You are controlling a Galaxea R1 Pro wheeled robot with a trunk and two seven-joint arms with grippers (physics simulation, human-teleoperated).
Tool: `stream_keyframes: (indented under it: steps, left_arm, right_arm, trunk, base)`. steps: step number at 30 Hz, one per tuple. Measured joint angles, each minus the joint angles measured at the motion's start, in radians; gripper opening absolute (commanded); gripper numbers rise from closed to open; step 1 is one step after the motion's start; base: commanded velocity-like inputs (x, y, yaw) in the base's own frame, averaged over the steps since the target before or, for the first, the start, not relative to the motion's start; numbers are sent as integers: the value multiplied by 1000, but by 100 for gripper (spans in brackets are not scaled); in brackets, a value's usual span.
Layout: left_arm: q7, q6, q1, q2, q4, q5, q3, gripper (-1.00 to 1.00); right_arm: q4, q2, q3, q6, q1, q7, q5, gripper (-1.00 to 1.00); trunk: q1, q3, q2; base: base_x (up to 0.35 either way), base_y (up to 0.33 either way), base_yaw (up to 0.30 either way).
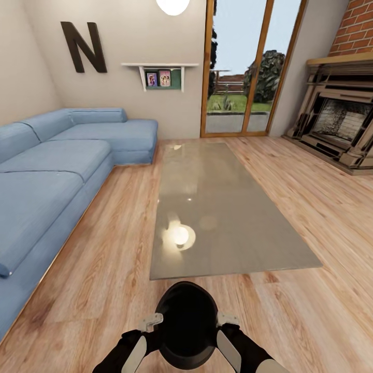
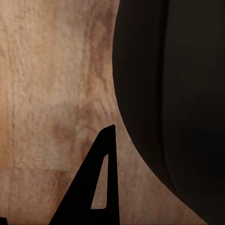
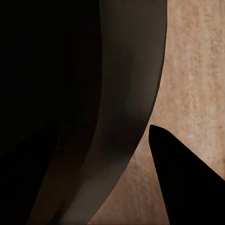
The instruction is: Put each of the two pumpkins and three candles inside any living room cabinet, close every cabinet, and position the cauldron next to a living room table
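A home living room — blue sectional sofa [image 1: 57, 171], glass coffee tabletop [image 1: 223, 217], brick fireplace [image 1: 339, 122], wood floor [image 1: 321, 197], glazed garden doors [image 1: 243, 67] — framed photos [image 1: 158, 79] on a wall shelf [image 1: 159, 65]

Cauldron [image 1: 187, 324] hides end effector tips; sofa [image 1: 46, 186] cropped.

Both arms reach forward and inward at the bottom of the head view, dark sleeves with pale wrist links. The left gripper [image 1: 151, 322] and right gripper [image 1: 228, 319] press on opposite sides of the cauldron [image 1: 187, 324] — each with one finger outside the wall — carrying it between them.
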Motion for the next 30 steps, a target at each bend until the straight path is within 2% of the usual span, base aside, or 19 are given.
stream_keyframes:
  steps: [6,30]
  left_arm:
    - [0,0,0,0,-2,-1,0,-100]
    - [0,0,0,0,-2,0,0,-100]
  right_arm:
    - [0,0,0,-1,0,0,-1,-100]
    - [-2,0,-1,1,0,-1,1,-100]
  trunk:
    - [0,0,0]
    - [92,-75,-168]
  base:
    - [0,0,0]
    - [0,0,0]
